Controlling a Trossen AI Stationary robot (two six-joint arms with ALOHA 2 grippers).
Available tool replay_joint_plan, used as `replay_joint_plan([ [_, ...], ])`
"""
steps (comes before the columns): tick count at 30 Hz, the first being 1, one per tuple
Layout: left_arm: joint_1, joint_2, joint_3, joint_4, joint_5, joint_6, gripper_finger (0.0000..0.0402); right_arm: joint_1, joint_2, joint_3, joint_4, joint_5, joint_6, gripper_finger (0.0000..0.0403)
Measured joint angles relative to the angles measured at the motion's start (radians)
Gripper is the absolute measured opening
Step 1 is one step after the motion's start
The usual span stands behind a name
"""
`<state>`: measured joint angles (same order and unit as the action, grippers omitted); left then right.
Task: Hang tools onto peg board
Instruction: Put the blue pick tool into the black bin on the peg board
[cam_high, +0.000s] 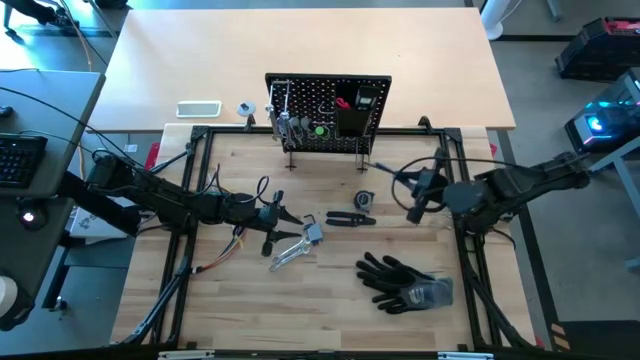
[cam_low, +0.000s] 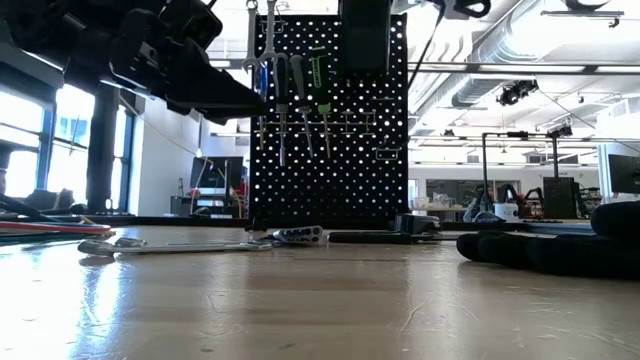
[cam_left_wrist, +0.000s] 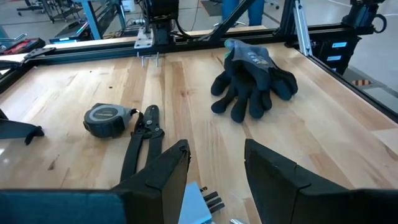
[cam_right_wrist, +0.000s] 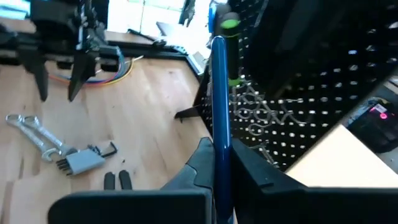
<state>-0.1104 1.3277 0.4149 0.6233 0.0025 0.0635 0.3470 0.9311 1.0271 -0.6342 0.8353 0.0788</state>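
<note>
**A:** What lies nearest on the counter (cam_high: 330, 300)?

**B:** A pair of black gloves (cam_high: 405, 282) rests on the near right part of the wooden counter. To their left lie silver wrenches (cam_high: 290, 253) beside a grey holder of hex keys (cam_high: 312, 233).

**A:** Where are the two tools?

**B:** The left tool (cam_high: 272, 222) hangs just above the wrenches, over the left middle of the counter. Its jaws stand apart and hold nothing. A bundle of coloured wires (cam_high: 222, 252) lies near it. The right tool (cam_high: 418, 205) hovers at the right middle, with jaws closed on a blue screwdriver (cam_right_wrist: 220, 106), whose shaft runs up between the fingers.

**A:** What sits between them?

**B:** Black pliers (cam_high: 350, 218) lie flat, and just behind them is a small round tape measure (cam_high: 363, 200).

**A:** And the board?

**B:** The black pegboard (cam_high: 328, 112) stands upright at the far edge of the counter. Several silver tools and a green-handled driver (cam_low: 320, 85) hang on its left half. A black bin (cam_high: 351, 120) is fixed to its right half.
</note>
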Motion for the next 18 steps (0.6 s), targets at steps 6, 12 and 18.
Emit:
replay_joint_plan([
  [6, 0.000, 0.000, 0.000, 0.002, 0.000, 0.000, 0.0149, -0.026, -0.088, 0.000, 0.005, 0.037, 0.000, 0.0014],
  [12, 0.000, 0.000, 0.000, 0.011, -0.001, 0.001, 0.0149, -0.130, -0.171, -0.037, 0.087, -0.046, -0.028, 0.0014],
  [18, 0.000, 0.000, 0.000, 0.011, -0.008, 0.000, 0.0149, -0.303, -0.219, -0.105, 0.190, -0.230, -0.035, 0.0014],
])
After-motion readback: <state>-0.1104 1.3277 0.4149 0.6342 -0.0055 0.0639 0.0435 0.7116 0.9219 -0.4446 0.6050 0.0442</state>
